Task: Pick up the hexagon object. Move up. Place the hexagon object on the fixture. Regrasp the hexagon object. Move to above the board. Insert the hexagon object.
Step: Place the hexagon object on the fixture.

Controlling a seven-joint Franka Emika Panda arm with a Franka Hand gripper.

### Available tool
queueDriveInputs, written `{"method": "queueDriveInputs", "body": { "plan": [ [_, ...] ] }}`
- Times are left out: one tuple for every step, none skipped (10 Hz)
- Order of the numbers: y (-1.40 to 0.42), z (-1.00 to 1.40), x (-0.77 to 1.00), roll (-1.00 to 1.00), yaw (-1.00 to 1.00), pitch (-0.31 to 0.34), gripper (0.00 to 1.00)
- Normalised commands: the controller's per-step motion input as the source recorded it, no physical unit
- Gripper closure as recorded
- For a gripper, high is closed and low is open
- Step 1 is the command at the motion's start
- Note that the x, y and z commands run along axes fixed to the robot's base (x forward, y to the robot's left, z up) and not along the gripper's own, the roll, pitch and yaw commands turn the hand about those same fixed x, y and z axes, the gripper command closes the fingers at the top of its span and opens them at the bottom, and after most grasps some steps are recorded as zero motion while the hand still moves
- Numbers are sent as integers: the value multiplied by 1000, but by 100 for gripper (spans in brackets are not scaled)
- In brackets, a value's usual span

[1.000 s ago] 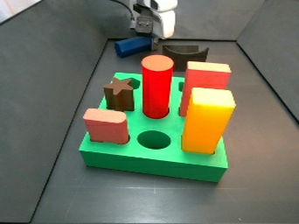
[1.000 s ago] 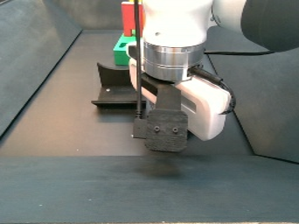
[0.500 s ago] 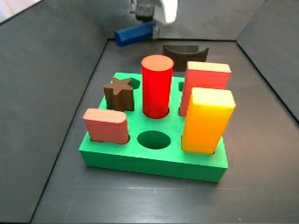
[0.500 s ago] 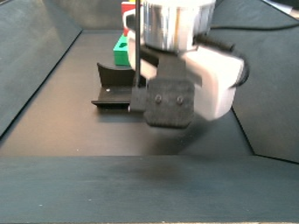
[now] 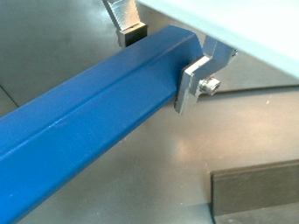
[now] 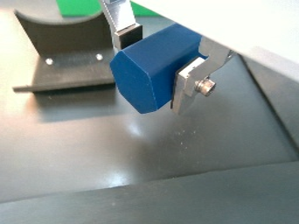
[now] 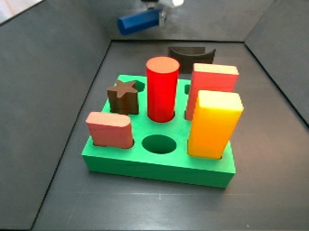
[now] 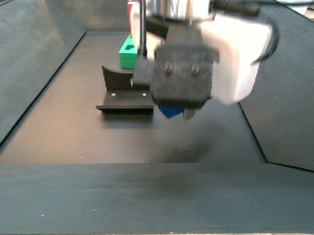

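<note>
My gripper [image 5: 163,54] is shut on the hexagon object [image 5: 93,122], a long dark blue faceted bar, near one end; its end face shows in a wrist view [image 6: 152,66]. The silver fingers [image 6: 193,79] press on both sides. In a side view the bar [image 7: 139,19] hangs high above the floor at the far end, lying about level. It also shows under the gripper in a side view [image 8: 172,112]. The black fixture [image 7: 191,54] stands on the floor behind the green board [image 7: 133,158]; it also shows in a wrist view [image 6: 65,57] and a side view [image 8: 123,92].
The board holds a red cylinder [image 7: 162,88], a brown star block [image 7: 123,94], a pink block [image 7: 107,129], a red block [image 7: 214,81] and a yellow block [image 7: 214,124]. A round hole [image 7: 157,143] is open at its front. Grey walls slope up on both sides.
The gripper has risen with the blue bar in it, from just above the floor to high near the top of the view. The board and fixture have not moved.
</note>
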Motion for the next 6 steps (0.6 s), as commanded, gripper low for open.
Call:
{"method": "queueDriveInputs", "body": {
  "plan": [
    [-2,1000,-23,60,-11,62,100],
    [-6,1000,-26,71,1,67,100],
    [-10,970,-27,80,6,75,100],
    [-11,820,-23,87,11,80,100],
    [-10,670,-19,93,18,88,100],
    [-10,469,-8,90,25,95,100]
  ]
}}
